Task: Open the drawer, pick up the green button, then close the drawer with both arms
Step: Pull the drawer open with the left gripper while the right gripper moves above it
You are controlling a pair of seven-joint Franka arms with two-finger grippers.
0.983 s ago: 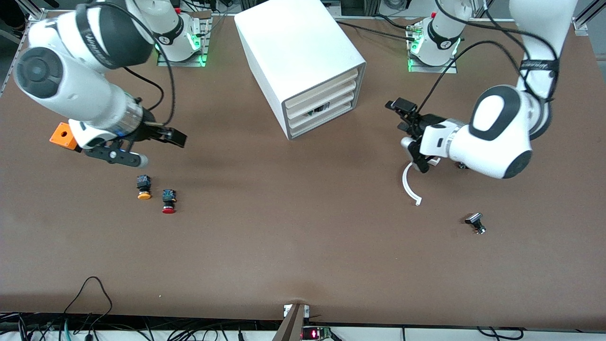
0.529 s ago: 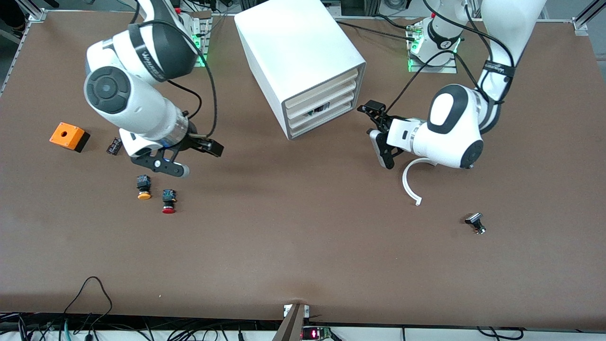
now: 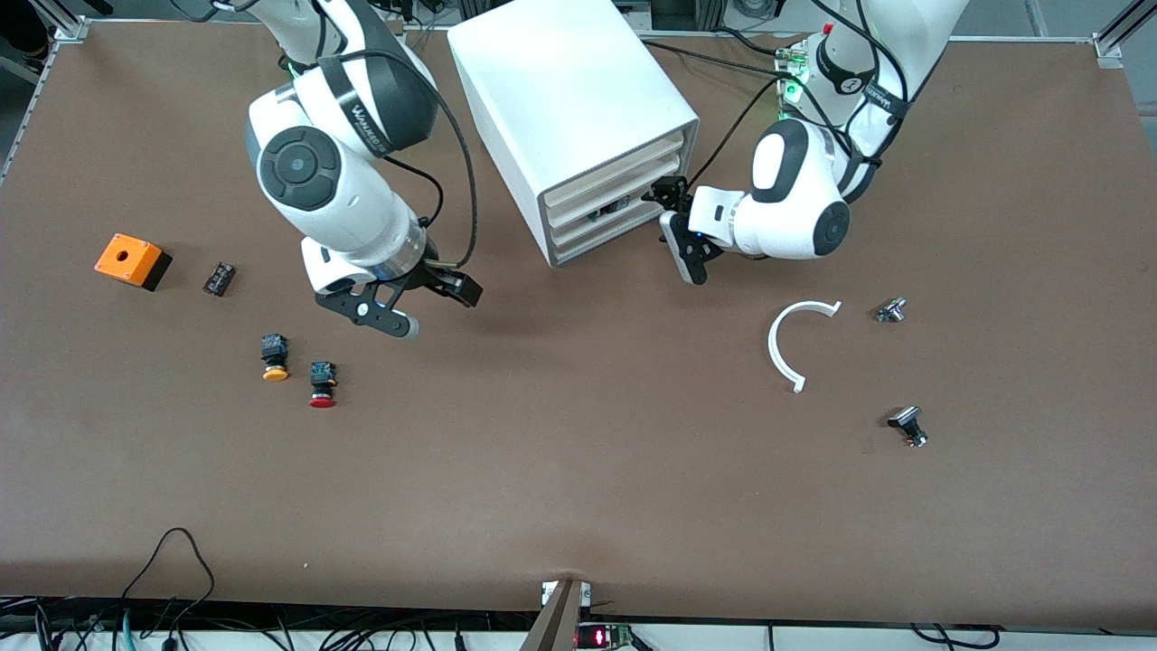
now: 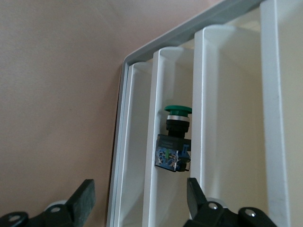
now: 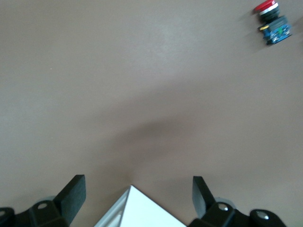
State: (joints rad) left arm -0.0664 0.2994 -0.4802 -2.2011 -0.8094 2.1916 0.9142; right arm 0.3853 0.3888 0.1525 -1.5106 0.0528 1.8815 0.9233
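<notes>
Light is bright, even and diffuse from overhead. Soft shadows spread on the table (image 3: pixel 578 470) under the right gripper (image 3: pixel 418 306), and a faint dark patch lies ahead of its fingers (image 5: pixel 73 191) in the right wrist view. The arms' glossy shells carry mild glare. In the left wrist view the left gripper (image 4: pixel 139 198) is sharp, and so is the button (image 4: pixel 174 139) ahead of it.

Cabinet (image 3: pixel 569 99): smooth white plastic, satin; drawer (image 3: pixel 613 233) front cream plastic. Arms (image 3: pixel 343 181) glossy white shells (black matt grippers). Table (image 3: pixel 578 470): matt brown sheet. Button (image 4: pixel 174 139) cap: glossy green plastic.
</notes>
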